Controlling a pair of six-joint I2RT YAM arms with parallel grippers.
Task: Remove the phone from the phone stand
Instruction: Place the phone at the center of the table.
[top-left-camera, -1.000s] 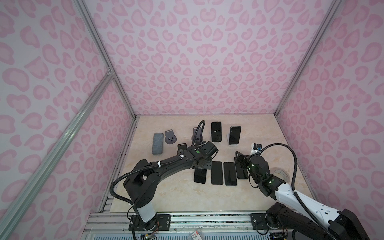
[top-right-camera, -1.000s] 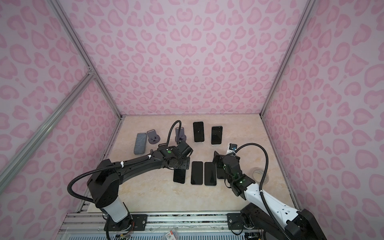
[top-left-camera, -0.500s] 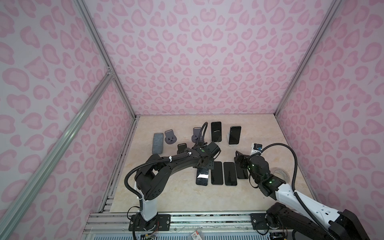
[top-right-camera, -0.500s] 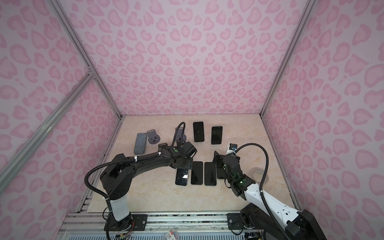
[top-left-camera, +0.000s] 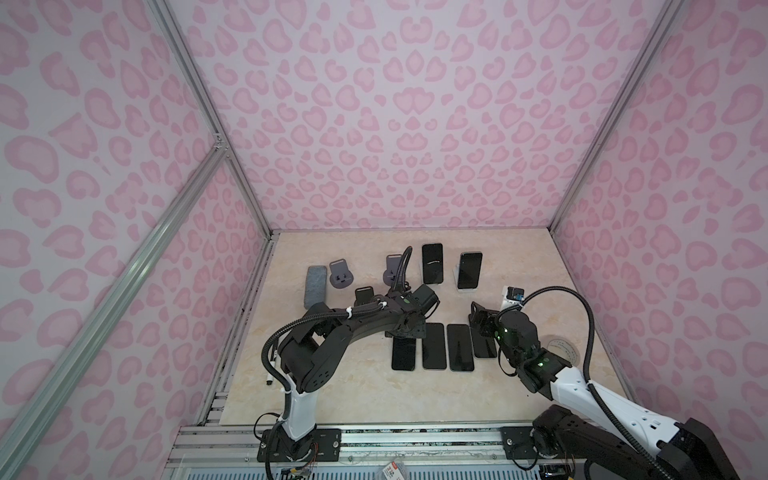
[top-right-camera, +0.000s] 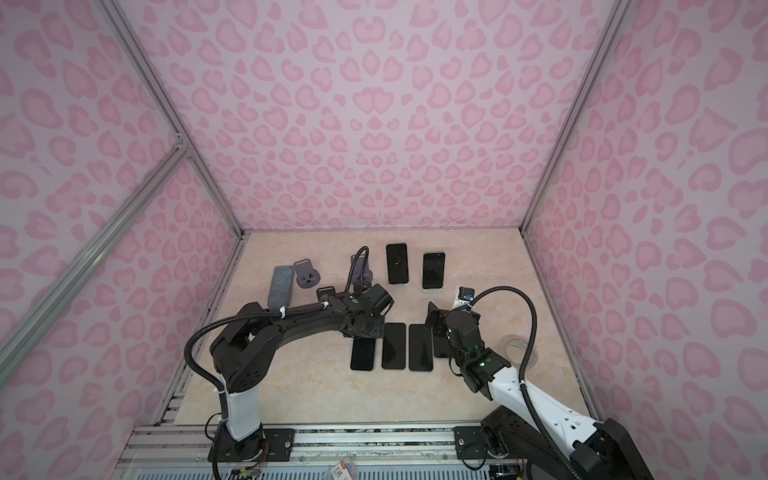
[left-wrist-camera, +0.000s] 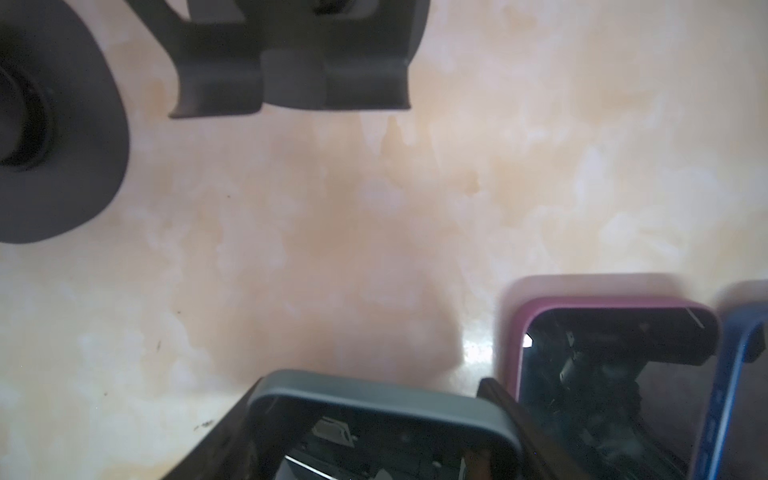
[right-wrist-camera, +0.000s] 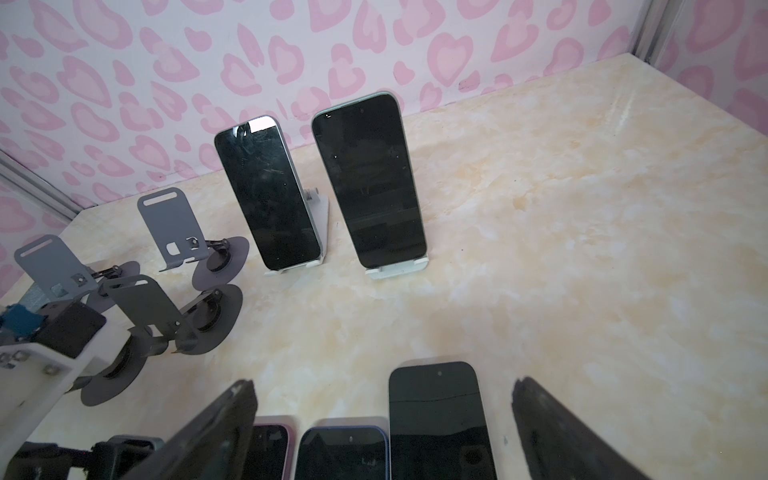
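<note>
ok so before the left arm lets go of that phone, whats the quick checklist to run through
1. Left tool gripping the grey-cased phone: ok, a finger on each side.
2. Phone resting flat on the table: cannot tell; the arm hides its far end.
3. Gap to the pink-cased phone: ok, slim gap in both top views.
4. Right tool open, empty, apart from the left arm: ok.
5. All stands emptied: not ok; two phones lean on white stands.
</note>
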